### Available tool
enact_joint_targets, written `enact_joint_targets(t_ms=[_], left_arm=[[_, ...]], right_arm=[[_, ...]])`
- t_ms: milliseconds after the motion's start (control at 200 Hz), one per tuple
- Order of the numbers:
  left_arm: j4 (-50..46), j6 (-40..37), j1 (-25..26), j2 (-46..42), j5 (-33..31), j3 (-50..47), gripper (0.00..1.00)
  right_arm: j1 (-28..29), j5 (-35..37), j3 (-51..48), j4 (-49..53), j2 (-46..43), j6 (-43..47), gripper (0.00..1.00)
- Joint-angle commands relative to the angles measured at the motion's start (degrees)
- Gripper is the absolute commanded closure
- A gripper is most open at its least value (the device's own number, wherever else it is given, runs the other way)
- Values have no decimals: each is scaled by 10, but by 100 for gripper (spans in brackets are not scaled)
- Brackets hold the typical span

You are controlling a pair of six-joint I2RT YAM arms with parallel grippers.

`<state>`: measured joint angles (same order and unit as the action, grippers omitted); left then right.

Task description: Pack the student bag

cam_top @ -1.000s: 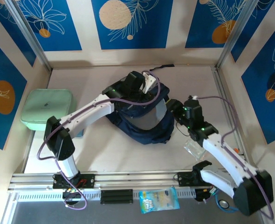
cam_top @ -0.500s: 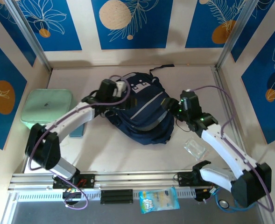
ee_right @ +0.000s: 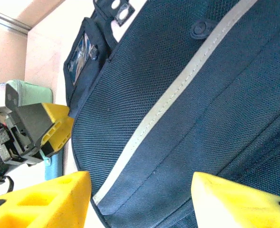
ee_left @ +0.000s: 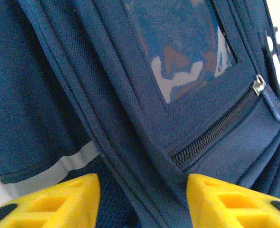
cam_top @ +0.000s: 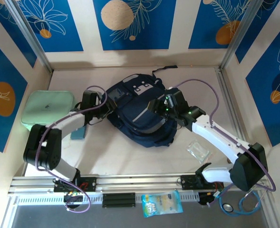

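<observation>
Lately the left gripper [cam_top: 104, 108] swung off the student bag [cam_top: 136, 118] to its left; it and the right gripper [cam_top: 154, 105] gape, seemingly empty; packing unfinished.

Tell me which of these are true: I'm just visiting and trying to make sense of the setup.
1. The student bag lies on the table between the two arms. True.
2. The mint green case sits on the bag's right. False: it sits on the bag's left, at the table's left edge.
3. A small clear plastic item lies on the table beside the right arm. True.
4. A snack packet lies on top of the bag. False: the snack packet lies at the near edge, between the arm bases.
5. The right gripper is at the green case. False: it is over the bag.
</observation>
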<state>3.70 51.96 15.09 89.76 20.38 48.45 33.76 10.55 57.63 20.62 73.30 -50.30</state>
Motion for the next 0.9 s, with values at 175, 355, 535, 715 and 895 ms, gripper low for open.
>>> enact_joint_targets(t_ms=[175,355,535,715,895], left_arm=[[156,84,-4,52,67,-14,55],[211,113,-3,63,81,-40,61],[242,129,-2,69,86,-50,74],[248,130,-2,67,83,-52,87],[239,126,-2,50,74,-57,100]], right_arm=[[-17,-74,15,-23,54,7,42],[-44,-98,-1,-46,86,-7,43],[-62,-108,0,-49,105,-2,45],[-63,-105,-4,-48,109,-5,45],[-71,-102,0,-38,131,-5,47]])
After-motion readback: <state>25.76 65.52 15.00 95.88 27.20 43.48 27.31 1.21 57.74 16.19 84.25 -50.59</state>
